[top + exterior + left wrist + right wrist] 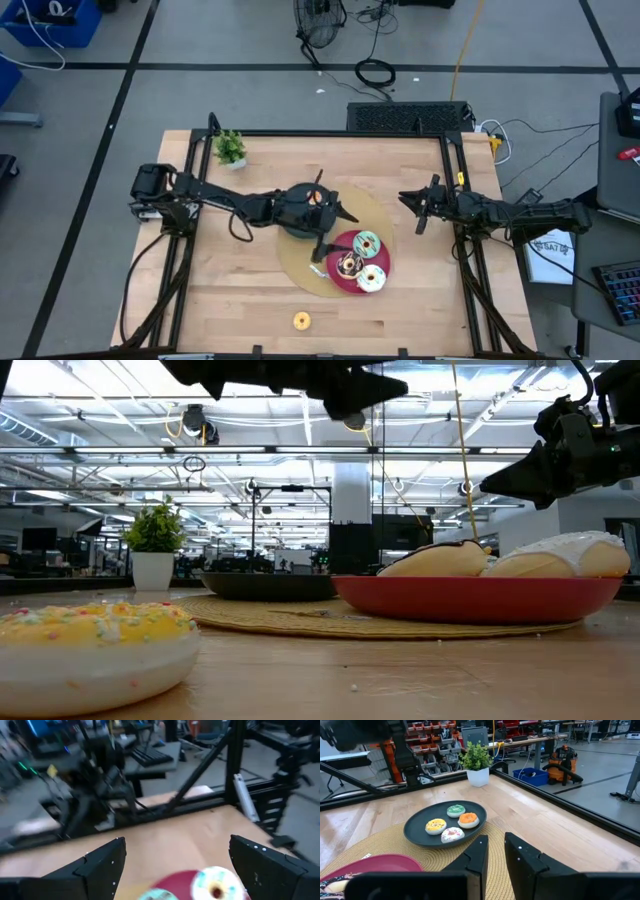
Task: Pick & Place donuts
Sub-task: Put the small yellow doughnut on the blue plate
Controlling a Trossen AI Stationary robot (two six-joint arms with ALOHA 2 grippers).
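Wooden desk planks are carrying a stray yellow donut [301,320] near the front edge, lying well forward of the left gripper [322,247], which is hovering spread wide and empty over the red plate [338,276], nearer than the slightly open right gripper [417,212].

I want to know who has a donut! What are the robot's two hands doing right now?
Left hand: open, holding nothing, above the red plate.
Right hand: slightly open, holding nothing, waiting at the table's right side.
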